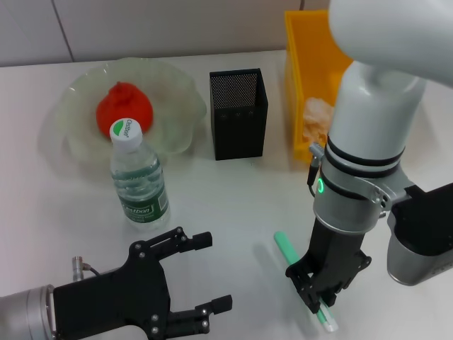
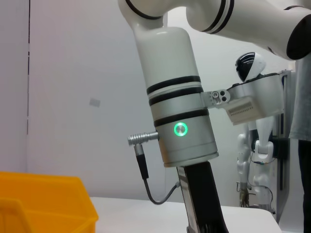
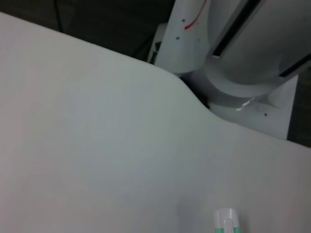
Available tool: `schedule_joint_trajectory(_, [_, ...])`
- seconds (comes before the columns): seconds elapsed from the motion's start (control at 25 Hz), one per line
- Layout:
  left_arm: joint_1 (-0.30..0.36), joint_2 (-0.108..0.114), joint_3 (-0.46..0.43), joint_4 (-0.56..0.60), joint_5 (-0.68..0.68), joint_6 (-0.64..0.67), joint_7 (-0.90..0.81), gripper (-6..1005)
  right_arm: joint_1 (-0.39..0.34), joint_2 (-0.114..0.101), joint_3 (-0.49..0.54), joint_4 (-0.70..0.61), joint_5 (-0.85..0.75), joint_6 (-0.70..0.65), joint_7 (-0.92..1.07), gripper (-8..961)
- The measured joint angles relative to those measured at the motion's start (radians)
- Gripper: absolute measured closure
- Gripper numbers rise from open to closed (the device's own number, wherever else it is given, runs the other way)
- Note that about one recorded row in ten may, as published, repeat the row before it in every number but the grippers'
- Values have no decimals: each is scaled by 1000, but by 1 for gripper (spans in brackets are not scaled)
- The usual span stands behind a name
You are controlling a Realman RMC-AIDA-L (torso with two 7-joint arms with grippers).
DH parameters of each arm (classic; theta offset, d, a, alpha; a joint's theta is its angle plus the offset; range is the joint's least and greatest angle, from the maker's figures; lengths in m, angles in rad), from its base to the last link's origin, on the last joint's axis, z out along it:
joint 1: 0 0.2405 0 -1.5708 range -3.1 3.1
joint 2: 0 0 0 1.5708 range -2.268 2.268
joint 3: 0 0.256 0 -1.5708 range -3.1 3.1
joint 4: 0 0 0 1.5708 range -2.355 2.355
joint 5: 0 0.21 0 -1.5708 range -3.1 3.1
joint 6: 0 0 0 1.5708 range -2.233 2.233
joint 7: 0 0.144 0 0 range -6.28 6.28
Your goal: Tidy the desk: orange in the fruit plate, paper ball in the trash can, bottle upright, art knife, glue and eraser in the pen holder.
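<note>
Near the front edge of the desk (image 1: pixel 233 212), the right gripper (image 1: pixel 322 287) is reaching down over a slim mint-green and white stick, apparently the art knife (image 1: pixel 285 249), which is held just above the desk and slanting away from the robot. Its black fingers are straddling the middle of the stick, and they are already clamping it. In the right wrist view only the white end of the art knife (image 3: pixel 224 221) is showing against the pale surface.

Judging by its looks, the knife is light, stiff and narrow, with a smooth plastic body that could slip or roll, so the fingers should be closed across its width near the middle, where it balances. It is held a little above the desk, leaving little room under it.

Back at the middle, the black mesh pen holder (image 1: pixel 238 113) is standing upright, well apart from the knife. The bottle (image 1: pixel 138 177) is already standing, just in front of the fruit plate (image 1: pixel 177 85) holding the orange (image 1: pixel 124 110). A crumpled paper ball (image 1: pixel 316 115) is sitting in the yellow trash can (image 1: pixel 301 64).

At the near left, the left gripper (image 1: pixel 209 273) is hanging idle with its fingers spread and holding nothing.
</note>
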Motion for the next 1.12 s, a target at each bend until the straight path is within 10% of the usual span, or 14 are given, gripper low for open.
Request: schedule_joint_trajectory(1.12, [-2,1,9,4,4,-7,9,184,-205,3,180,-291,-32,129,214,787])
